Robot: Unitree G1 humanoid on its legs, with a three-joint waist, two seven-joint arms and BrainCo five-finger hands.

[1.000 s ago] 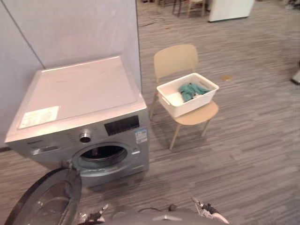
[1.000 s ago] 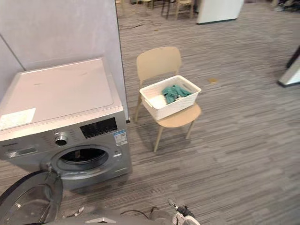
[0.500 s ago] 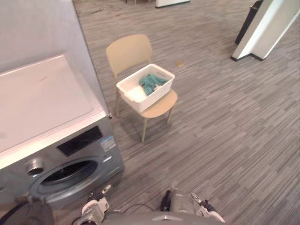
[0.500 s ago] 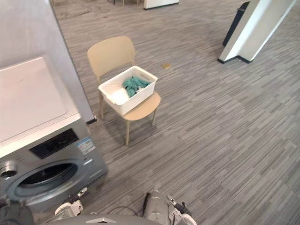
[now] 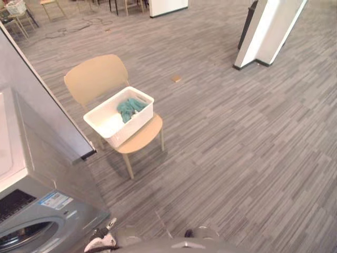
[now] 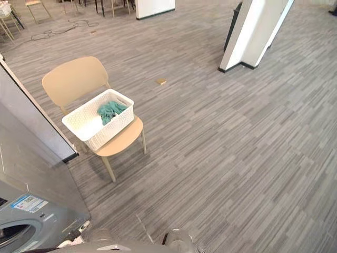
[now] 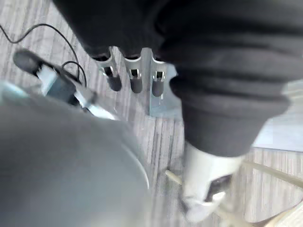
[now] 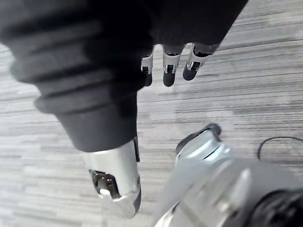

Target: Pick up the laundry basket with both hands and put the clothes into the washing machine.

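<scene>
A white laundry basket (image 5: 117,119) with teal clothes (image 5: 130,107) in it rests on the seat of a tan chair (image 5: 96,77), ahead and to my left. At the lower left edge stands the grey washing machine (image 5: 37,211), with part of its round opening (image 5: 21,236) showing. My left hand (image 7: 135,78) hangs over the floor with relaxed fingers and holds nothing. My right hand (image 8: 169,66) also hangs low over the floor, fingers straight and empty. Both hands are far from the basket.
A grey partition wall (image 5: 31,89) runs between the machine and the chair. A white pillar (image 5: 268,31) stands at the back right. A small tan scrap (image 5: 176,79) lies on the striped grey floor. More chairs (image 5: 50,5) stand far back. Open floor spreads to the right.
The camera has swung to the right: the washing machine has slid to the left edge and its door has left the picture. The basket and chair stay in place.
</scene>
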